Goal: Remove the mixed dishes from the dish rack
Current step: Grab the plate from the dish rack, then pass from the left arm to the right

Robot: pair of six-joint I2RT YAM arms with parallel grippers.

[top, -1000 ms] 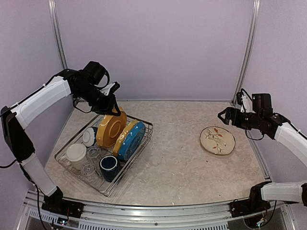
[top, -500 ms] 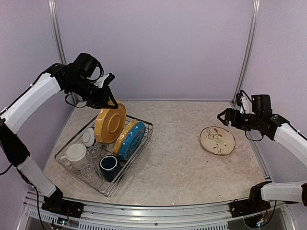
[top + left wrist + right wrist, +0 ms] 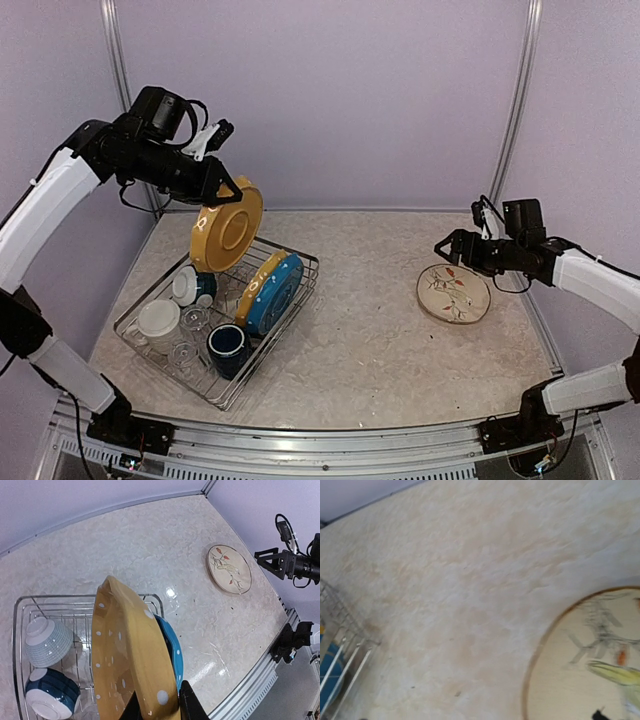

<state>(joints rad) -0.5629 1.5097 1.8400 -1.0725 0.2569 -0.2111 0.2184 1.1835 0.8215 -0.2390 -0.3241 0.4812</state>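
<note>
Gripping the yellow dotted plate (image 3: 225, 226) by its upper rim, your left gripper (image 3: 222, 190) is holding it tilted in the air over the far side of the dish rack (image 3: 165, 362). Beneath it, a second yellow plate (image 3: 254, 283) and a blue plate (image 3: 276, 296) are standing between the prongs. Your right gripper (image 3: 447, 247) is hovering with its jaws apart, near the far-left edge of the cream plate (image 3: 455, 295), which is lying flat on the table (image 3: 370, 340).
</note>
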